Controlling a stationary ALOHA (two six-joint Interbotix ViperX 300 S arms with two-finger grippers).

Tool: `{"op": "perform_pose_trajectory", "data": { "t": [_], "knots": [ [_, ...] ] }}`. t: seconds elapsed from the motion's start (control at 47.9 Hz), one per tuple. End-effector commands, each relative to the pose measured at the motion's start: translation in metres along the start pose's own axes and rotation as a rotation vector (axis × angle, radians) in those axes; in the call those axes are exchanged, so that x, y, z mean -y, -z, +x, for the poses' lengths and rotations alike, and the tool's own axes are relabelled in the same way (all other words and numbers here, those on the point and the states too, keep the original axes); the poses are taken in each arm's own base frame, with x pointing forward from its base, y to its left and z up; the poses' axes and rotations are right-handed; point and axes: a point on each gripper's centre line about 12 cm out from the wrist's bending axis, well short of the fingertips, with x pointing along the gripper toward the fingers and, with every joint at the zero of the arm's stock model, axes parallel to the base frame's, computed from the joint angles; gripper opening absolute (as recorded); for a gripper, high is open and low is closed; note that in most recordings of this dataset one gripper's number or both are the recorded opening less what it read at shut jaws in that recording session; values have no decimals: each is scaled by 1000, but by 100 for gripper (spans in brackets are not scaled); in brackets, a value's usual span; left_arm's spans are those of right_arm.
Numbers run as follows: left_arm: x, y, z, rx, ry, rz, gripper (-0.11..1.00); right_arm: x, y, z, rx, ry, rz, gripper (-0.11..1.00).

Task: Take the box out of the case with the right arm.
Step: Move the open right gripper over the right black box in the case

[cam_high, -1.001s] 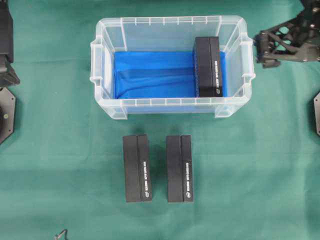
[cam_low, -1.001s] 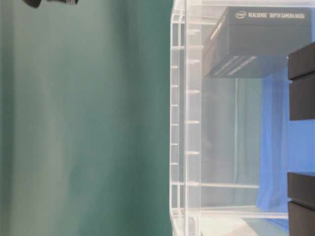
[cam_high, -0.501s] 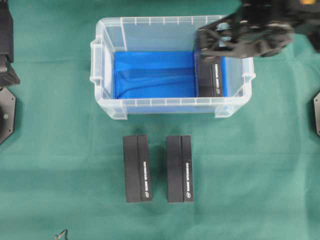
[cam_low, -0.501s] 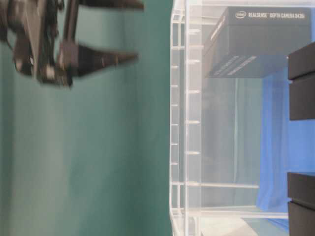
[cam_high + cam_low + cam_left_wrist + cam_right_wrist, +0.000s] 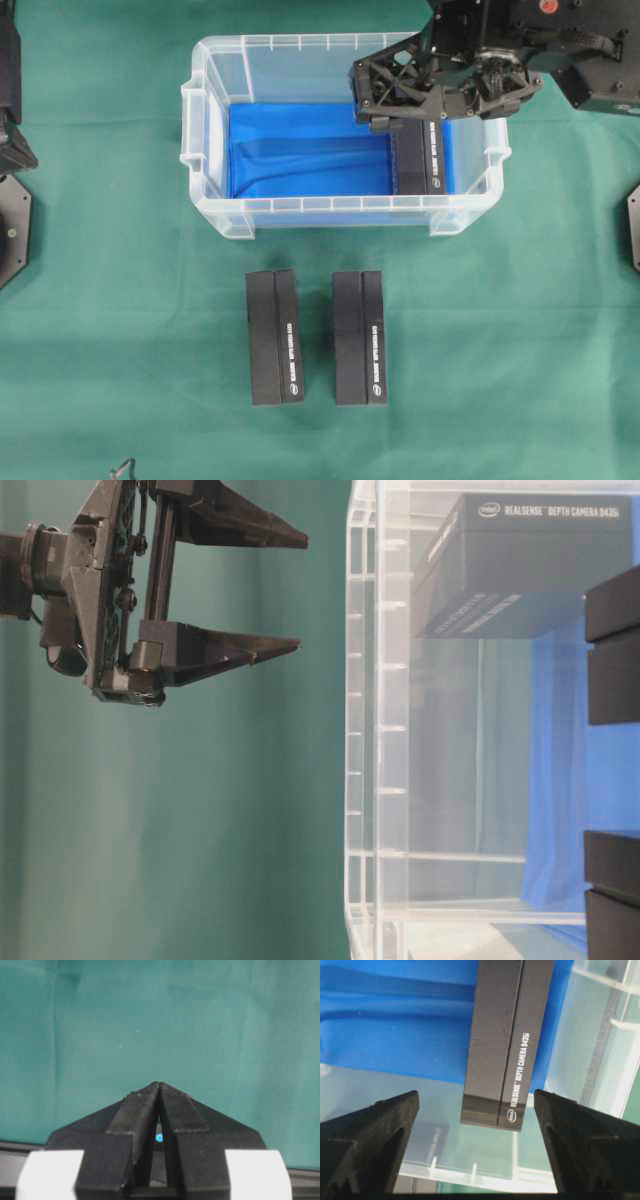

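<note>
I was in the approach step: my right end effector (image 5: pixel 400 95) hung wide apart above the case (image 5: pixel 205 130), holding nothing. The box (image 5: pixel 507 1040) lay at the case's right end. Next, I judged, I should descend and straddle it before closing.

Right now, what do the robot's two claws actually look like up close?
Both are black. The right gripper has an open lattice frame and two long, tapering fingers ending in points. The left gripper has two wedge-shaped fingers with finely ribbed faces, flanked by white fittings at the base.
</note>
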Motion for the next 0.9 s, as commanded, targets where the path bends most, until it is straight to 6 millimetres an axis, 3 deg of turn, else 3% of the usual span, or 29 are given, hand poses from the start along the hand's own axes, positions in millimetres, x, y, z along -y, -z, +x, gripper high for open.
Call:
{"op": "perform_pose_trajectory", "data": {
  "t": [0.0,0.876],
  "knots": [
    [-1,-3,-5,18,-1,-2,0,-2,-1,-13,5,-37,-4,90],
    [0,-5,-4,17,-1,0,0,1,0,-8,7,-21,-10,90]
  ]
}}
